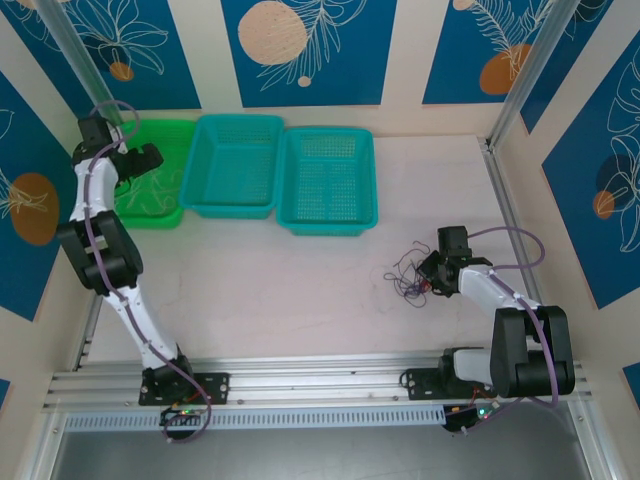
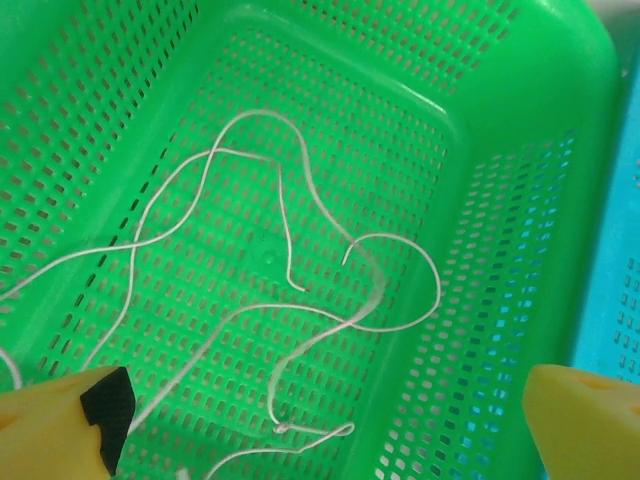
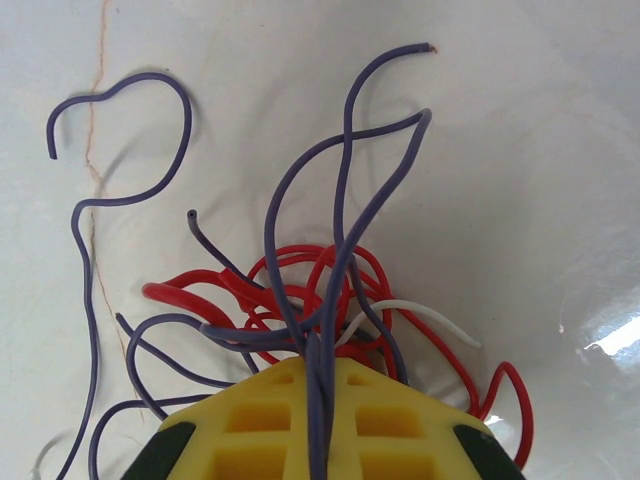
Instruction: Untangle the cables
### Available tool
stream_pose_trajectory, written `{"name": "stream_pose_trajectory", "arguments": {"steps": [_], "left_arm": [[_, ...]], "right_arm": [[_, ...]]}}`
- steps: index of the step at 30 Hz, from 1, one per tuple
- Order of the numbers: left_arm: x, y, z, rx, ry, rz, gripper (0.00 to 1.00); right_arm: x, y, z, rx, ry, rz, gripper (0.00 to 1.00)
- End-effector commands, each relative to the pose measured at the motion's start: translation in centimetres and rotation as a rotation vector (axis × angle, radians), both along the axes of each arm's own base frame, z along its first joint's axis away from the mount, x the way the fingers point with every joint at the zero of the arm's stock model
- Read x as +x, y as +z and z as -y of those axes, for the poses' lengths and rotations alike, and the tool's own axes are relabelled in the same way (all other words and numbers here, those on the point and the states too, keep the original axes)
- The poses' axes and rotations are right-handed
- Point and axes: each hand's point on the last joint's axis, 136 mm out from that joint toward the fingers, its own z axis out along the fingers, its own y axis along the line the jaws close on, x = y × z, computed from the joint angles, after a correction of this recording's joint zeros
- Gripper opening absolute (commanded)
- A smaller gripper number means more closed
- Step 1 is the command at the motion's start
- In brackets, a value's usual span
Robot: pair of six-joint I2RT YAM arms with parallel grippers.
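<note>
Rail (image 1: 320, 385) at near edge, pale table (image 1: 280, 290), blue leaf-print walls (image 1: 310, 50) around. Right gripper (image 3: 320, 378) sits low at near right, clamped on a purple-grey strand of the cable tangle (image 3: 300, 300). Red, purple-grey and white wires are knotted just ahead of its fingers, loose ends fanning away, no single long axis. Far left: green basket (image 2: 520, 120), two teal baskets (image 1: 237, 208) beside it. Left gripper (image 2: 320, 415) hangs over green basket, fingers spread, holding nothing. White wire (image 2: 290, 230) is looped on its floor.
</note>
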Motion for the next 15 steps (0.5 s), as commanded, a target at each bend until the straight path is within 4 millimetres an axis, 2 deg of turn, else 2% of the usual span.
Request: {"name": "stream_pose_trajectory", "arguments": {"steps": [1, 4, 7, 9, 12, 15], "left_arm": [[-0.3, 6.2, 0.8, 0.004, -0.017, 0.124, 1.00], [-1.0, 10.2, 3.1, -0.046, -0.067, 0.230, 1.00], [-2.7, 15.0, 6.5, -0.093, -0.147, 0.366, 1.00], [-4.7, 18.2, 9.5, -0.108, -0.223, 0.456, 1.00], [-8.1, 21.2, 14.1, -0.108, -0.347, 0.561, 1.00], [-11.9, 22.1, 19.3, -0.096, -0.499, 0.638, 1.00]], "right_arm": [[-1.2, -1.1, -0.6, 0.025, 0.028, -0.045, 0.05], [-1.1, -1.0, -0.7, 0.028, 0.035, -0.040, 0.04], [-1.0, -0.9, -1.0, 0.036, 0.052, -0.036, 0.03], [-0.9, -0.5, -2.0, 0.056, 0.092, -0.021, 0.01], [-1.1, 0.8, -3.8, 0.083, 0.149, -0.001, 0.00], [-1.4, 3.0, -5.1, 0.089, 0.200, 0.032, 0.00]]}}
